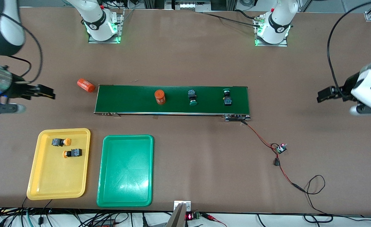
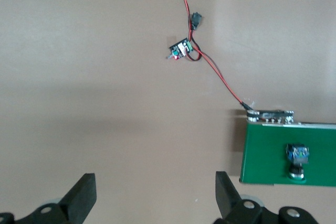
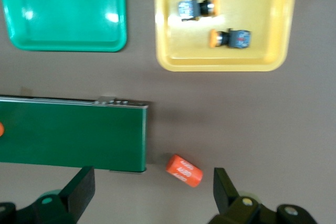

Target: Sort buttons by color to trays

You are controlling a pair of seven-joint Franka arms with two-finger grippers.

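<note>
Left tool (image 1: 320,96): released, fingers spread wide, empty, moving over bare bench (image 1: 185,56) off the left arm's end of the conveyor belt (image 1: 173,99)

Right tool (image 1: 50,92): released likewise, empty, moving over bare bench off the right arm's end of the belt, near a fallen orange cylinder (image 1: 85,85)

Yellow tray (image 1: 37,176): toward the right arm's end, nearer the front camera than the belt; holds both orange-yellow buttons, one (image 1: 60,142) farther from the camera, the other (image 1: 72,153) nearer, each lying on its side

Green tray (image 1: 125,189): just beside the yellow tray, toward the left arm's end of it; nothing in it

Green buttons: two, both on the belt, one (image 1: 192,97) near mid-belt, one (image 1: 227,96) toward the left arm's end

Second orange cylinder (image 1: 160,96): upright on the belt; not for sorting

Small circuit board (image 1: 280,148) with red and black leads: on the bench, wired to the belt's end

Step in hand, as judged: yellow half done, green half not begun. Next move: lower a tool over a green button, clench on its dark body, carry to the green tray; left tool nearest the end button

Legible writing: "4680" on the fallen cylinder in the right wrist view; nothing else readable
</note>
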